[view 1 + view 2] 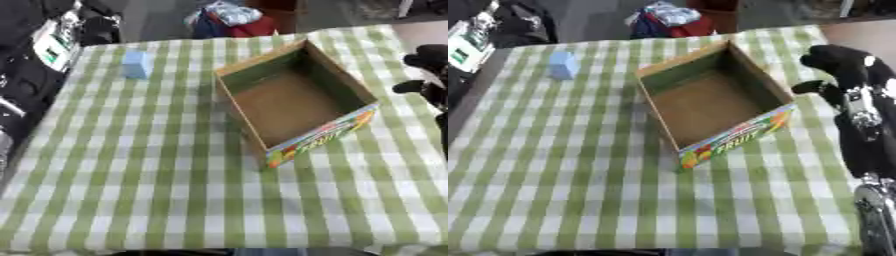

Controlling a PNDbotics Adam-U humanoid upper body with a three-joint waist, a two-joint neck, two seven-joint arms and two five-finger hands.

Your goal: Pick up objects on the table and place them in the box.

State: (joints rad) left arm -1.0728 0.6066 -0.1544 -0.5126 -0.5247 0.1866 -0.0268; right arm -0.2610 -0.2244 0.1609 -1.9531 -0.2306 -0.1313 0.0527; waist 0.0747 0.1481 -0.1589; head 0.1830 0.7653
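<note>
Your right hand (pixel 839 64) hovers just beside the cardboard box (pixel 710 102), right of its far corner, fingers seemingly curled on nothing, though the view is blurry. Only a pale blue block (pixel 137 64) shows on the checked cloth (pixel 131 175), well apart to the box's left. Reach in with the left hand, spread the fingers early, and close on the block's sides.

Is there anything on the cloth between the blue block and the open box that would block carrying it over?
Nothing visible does. The blue block sits at the table's far left, and only bare checked cloth lies between it and the box, which is open on top and looks empty. The right hand hangs beside the box's right side.
</note>
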